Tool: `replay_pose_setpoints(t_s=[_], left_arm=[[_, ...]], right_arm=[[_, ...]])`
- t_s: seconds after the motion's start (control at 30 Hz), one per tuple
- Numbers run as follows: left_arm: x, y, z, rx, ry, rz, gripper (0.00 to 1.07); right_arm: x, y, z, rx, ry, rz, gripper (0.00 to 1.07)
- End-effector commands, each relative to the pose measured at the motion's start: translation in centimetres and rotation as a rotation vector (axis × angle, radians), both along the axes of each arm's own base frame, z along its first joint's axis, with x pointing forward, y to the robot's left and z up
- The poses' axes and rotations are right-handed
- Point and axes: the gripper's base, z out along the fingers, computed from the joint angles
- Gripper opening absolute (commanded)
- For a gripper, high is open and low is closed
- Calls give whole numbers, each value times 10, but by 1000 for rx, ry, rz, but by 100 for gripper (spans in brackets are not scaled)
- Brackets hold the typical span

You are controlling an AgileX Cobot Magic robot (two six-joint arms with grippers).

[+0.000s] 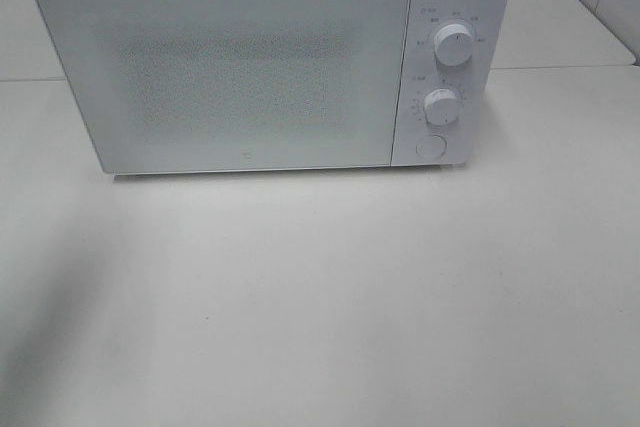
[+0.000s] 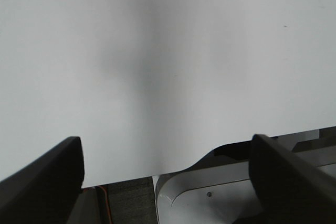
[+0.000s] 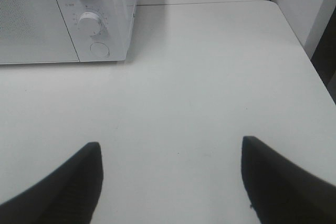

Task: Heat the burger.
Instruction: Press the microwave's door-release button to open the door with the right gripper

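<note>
No burger is seen in any view; whether it sits behind the shut door cannot be told. The white boxy microwave (image 1: 250,67) is placed at the back of the pale counter (image 1: 320,307), door closed, with two white round knobs (image 1: 454,45) and a round button (image 1: 431,146) on its right panel. Heating is judged not yet confirmed. The dark left fingers (image 2: 47,177) are spread wide, nothing held. The dark right fingers (image 3: 278,182) are likewise wide and empty, pointed toward the knob side. The shut door is the only obstacle noted.
</note>
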Motion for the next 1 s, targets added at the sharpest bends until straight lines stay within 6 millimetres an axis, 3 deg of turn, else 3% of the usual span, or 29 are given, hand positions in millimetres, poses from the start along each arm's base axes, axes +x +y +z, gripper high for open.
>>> replay_pose_setpoints(t_s=[0.03, 0.1, 0.3, 0.37, 0.57, 0.63, 0.77, 0.9, 1.0], left_arm=[[-11, 16, -2, -9, -21, 56, 79], [-29, 33, 3, -22, -100, 145, 79], [-49, 34, 22, -30, -207, 146, 79], [-71, 37, 40, -11, -316, 136, 79], [-95, 39, 55, 5, -434, 132, 79], [-115, 42, 62, 21, -526, 130, 79], [-131, 44, 58, 34, -584, 132, 79], [-152, 46, 34, 52, -632, 132, 79], [-166, 47, 27, 60, -680, 125, 79]], right_arm=[[-4, 0, 0, -5, -34, -3, 70], [-4, 0, 0, -5, -34, -3, 70], [-4, 0, 0, -5, -34, -3, 70], [-4, 0, 0, -5, -34, -3, 70], [-4, 0, 0, -5, -34, -3, 70], [-4, 0, 0, -5, -34, -3, 70], [-4, 0, 0, -5, -34, -3, 70], [-4, 0, 0, -5, -34, -3, 70], [-4, 0, 0, -5, -34, -3, 70]])
